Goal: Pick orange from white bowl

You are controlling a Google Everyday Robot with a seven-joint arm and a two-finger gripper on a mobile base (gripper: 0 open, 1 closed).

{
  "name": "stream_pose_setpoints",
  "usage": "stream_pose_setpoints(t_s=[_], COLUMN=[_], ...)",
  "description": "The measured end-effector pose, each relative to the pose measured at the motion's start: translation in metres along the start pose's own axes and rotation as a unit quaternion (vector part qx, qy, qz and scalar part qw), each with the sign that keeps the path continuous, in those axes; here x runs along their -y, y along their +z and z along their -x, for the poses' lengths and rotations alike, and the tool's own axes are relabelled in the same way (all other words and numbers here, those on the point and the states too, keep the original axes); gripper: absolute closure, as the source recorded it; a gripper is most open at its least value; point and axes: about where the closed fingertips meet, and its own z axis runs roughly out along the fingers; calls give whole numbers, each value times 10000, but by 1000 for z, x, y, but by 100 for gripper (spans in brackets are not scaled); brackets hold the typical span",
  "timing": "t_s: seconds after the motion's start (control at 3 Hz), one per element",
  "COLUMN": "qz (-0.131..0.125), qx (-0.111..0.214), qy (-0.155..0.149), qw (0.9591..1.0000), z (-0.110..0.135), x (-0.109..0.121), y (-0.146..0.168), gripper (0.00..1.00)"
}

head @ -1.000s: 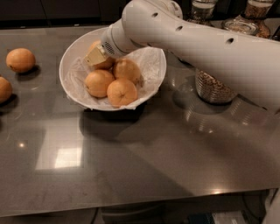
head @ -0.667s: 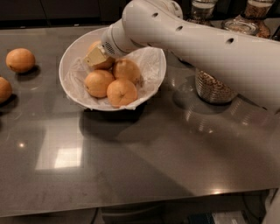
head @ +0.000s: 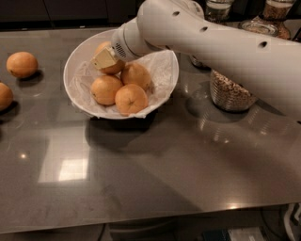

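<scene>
The gripper point(head: 106, 59) is seen lowered into the rear left part of the wide, shallow white bowl point(head: 71, 84). Its pale yellowish tip is pressed against the round yellow-orange orange point(head: 114, 69) that lies at the back of the bowl. Whether the gripper is clenched on this fruit or released cannot be told, since the contact is hidden by the tip itself and by the wrist behind it. Only the upper left edge and the lower right part of that orange are shown; the rest is covered by the gripper.

Three further oranges are held in the same bowl. One point(head: 106, 89) lies at the front left, one with a small dark stem dot point(head: 131, 99) lies at the front, and one point(head: 137, 76) lies just behind it to the right. All three are packed close together and touch one another. The bowl is lined with crinkled white paper point(head: 159, 65), which is left bare on the right side.

The gripper is carried by a thick, smooth white arm point(head: 211, 42), which enters from the upper right and passes above the bowl's right rim.

The bowl rests on a dark grey, glossy tabletop point(head: 141, 179). Well apart from it, at the left edge, two loose oranges are placed, one farther back point(head: 21, 64) and one point(head: 4, 96) cut off by the frame. To the right of the bowl, partly hidden under the arm, a glass jar filled with brownish cereal point(head: 229, 92) is stood. More jars point(head: 217, 9) are lined up at the far edge.
</scene>
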Motion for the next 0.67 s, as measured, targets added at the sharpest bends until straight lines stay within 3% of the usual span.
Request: stream_pose_setpoints(t_s=[0.67], qz=[-339], qx=[521], qy=[-152], qw=[9980], z=[26], x=[10], y=[-49], gripper=[100])
